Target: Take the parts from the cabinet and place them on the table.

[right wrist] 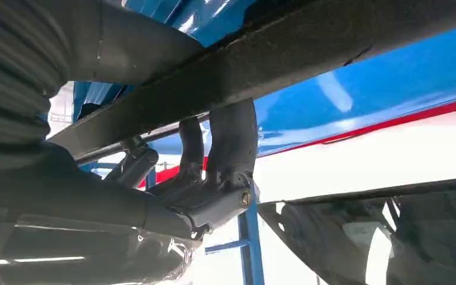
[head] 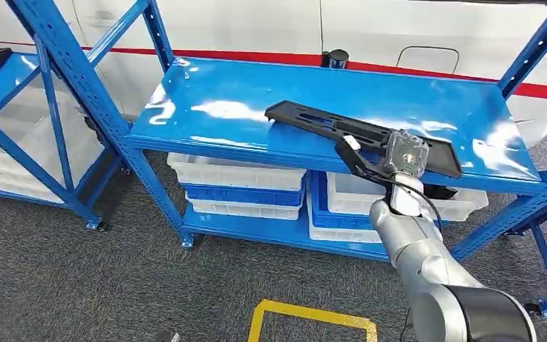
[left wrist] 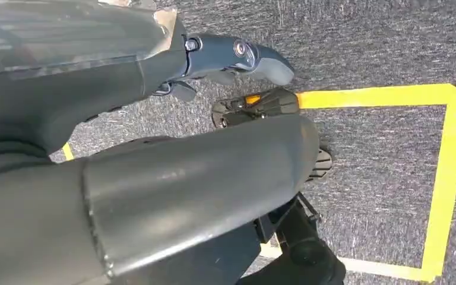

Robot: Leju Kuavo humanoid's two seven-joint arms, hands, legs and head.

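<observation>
1. Part first: the long black plastic part (head: 342, 130) lies slanted across the blue shelf top (head: 242, 92) at the centre right of the head view, its far end up toward the middle of the frame and its near end reaching past the shelf's front edge at the right.
2. My right hand (head: 388, 160) sits at that near end, at the shelf's front edge. In the right wrist view my fingers (right wrist: 231, 142) curl up and around the black part (right wrist: 261, 65), with my thumb pressed on its other side, so I am gripping it.
3. My silver right arm (head: 427, 271) rises from the lower right corner of the head view to that hand.
4. My left hand (left wrist: 231, 56) hangs over grey carpet (left wrist: 368, 47) in the upper middle of the left wrist view. Its fingers lie loosely together and hold nothing; whether they are curled right in I cannot tell.
5. Yellow tape (left wrist: 451, 172) marks a rectangle on the carpet at the right of that view; the same tape (head: 313, 317) shows at the bottom centre of the head view.
6. White and blue bins (head: 246, 185) are stacked on the lower shelf beneath the part.
7. A second blue rack (head: 21, 107) stands at the left of the head view.
</observation>
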